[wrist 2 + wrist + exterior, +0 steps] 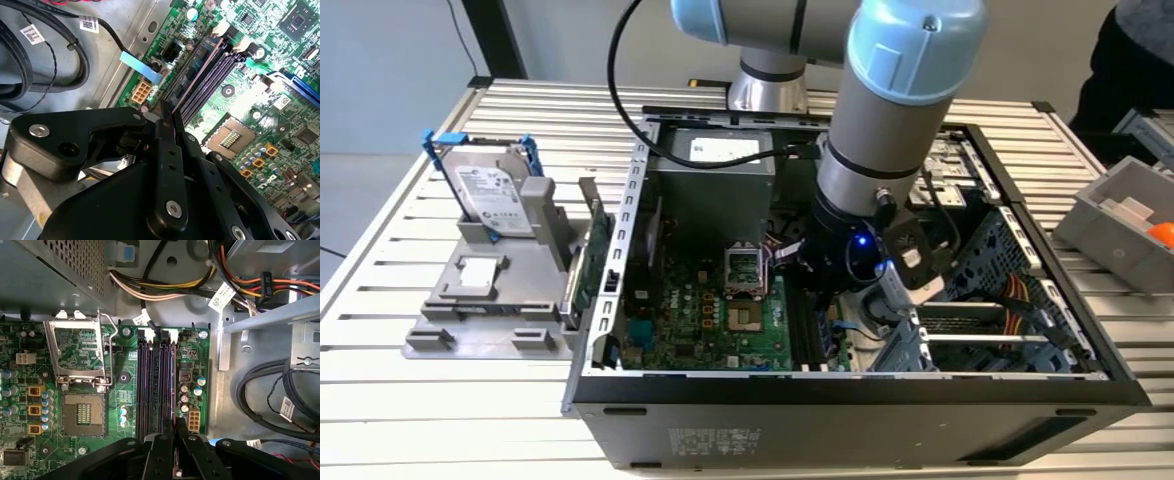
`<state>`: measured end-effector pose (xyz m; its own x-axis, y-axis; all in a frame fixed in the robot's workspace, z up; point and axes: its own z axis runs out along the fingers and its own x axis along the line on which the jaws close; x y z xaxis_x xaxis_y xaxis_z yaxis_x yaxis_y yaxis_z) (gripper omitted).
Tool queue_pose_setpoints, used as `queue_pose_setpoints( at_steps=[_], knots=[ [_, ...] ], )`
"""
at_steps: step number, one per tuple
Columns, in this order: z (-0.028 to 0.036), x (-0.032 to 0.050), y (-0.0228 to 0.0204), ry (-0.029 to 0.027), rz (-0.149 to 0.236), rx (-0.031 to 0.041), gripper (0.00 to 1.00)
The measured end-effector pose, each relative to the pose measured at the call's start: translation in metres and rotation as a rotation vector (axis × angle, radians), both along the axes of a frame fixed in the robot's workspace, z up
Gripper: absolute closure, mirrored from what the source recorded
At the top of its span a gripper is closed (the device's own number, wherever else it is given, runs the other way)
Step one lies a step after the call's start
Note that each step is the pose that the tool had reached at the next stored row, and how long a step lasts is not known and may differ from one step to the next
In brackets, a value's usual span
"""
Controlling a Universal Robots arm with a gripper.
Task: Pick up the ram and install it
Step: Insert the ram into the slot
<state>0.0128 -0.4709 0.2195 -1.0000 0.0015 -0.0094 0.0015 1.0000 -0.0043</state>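
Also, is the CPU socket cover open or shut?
Open: in the first wrist view the cover is flipped back beside the CPU socket, leaving its contact grid bare.

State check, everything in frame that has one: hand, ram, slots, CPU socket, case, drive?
hand: shut on the ram.
ram: gripped edge-on, in line with the outermost slot; seating unclear.
other memory slots: empty.
CPU socket: open, no chip.
computer case: side open.
hard drive: upright in its stand, outside the case.

even bright daylight outside, dim case interior, glare patches on the motherboard, soft close-up blur
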Motion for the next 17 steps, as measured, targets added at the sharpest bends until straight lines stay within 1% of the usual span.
queue_pose_setpoints(
  at_steps=[3,5,9,15,17],
  knots=[
    [0.0001,0.0009,-0.0001,0.0056,-0.009,-0.0007,1.00],
    [0.0000,0.0014,-0.0001,0.0077,-0.015,-0.0006,1.00],
    [-0.0010,0.0026,0.0000,0.0092,-0.027,-0.0003,1.00],
    [-0.0055,0.0028,0.0002,0.0103,-0.038,-0.0005,1.00],
    [-0.0060,0.0028,0.0006,0.0104,-0.039,-0.0007,1.00]
  ],
)
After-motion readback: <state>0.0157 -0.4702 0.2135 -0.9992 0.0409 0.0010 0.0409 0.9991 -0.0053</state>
